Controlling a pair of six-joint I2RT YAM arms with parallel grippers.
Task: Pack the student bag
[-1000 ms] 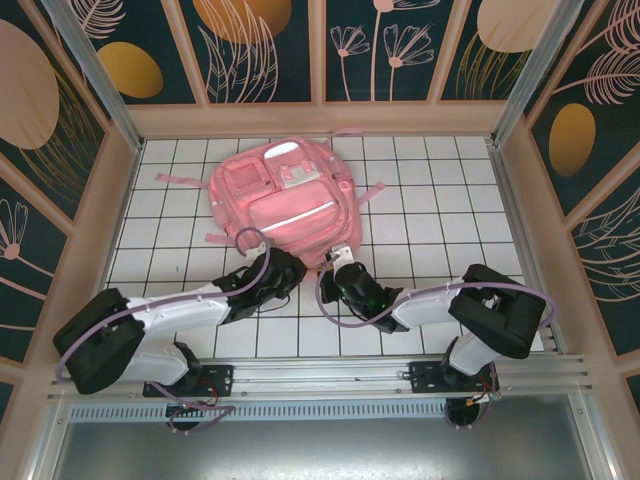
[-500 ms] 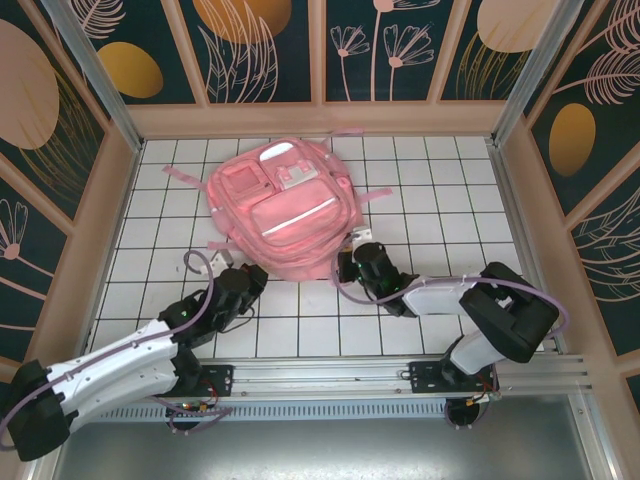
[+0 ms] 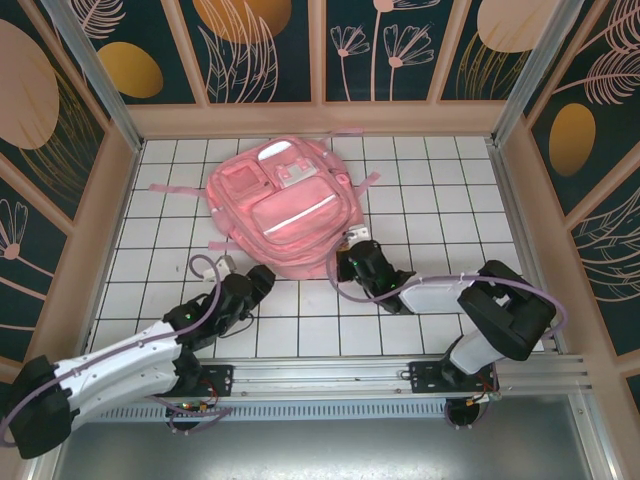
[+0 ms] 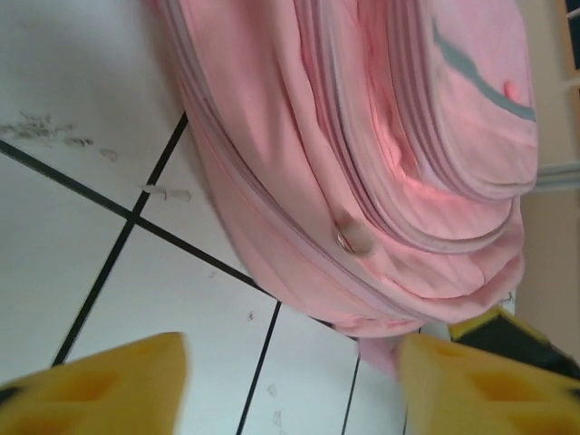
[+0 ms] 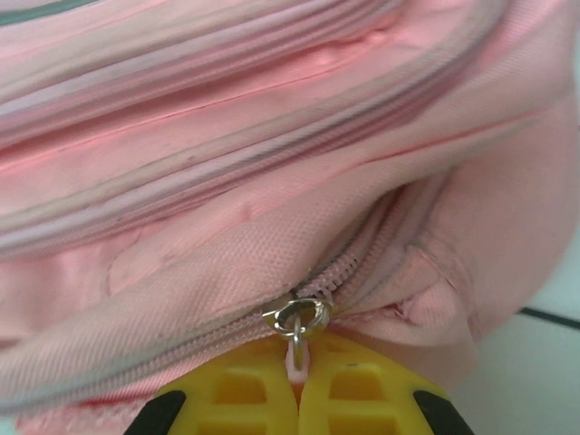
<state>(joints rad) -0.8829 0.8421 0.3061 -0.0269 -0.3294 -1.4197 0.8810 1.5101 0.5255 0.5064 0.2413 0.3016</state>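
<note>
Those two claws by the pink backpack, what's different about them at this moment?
The left gripper stands open, its jaws spread with only tabletop between them; the right gripper is shut on the zipper pull of the student bag. The left gripper sits short of the bag's near-left edge, holding nothing; the right gripper is up against its near-right corner. Both are yellow-tipped and face the bag.

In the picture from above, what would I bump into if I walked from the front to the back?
Metal rail → left gripper → pink backpack → flowery wall
</note>
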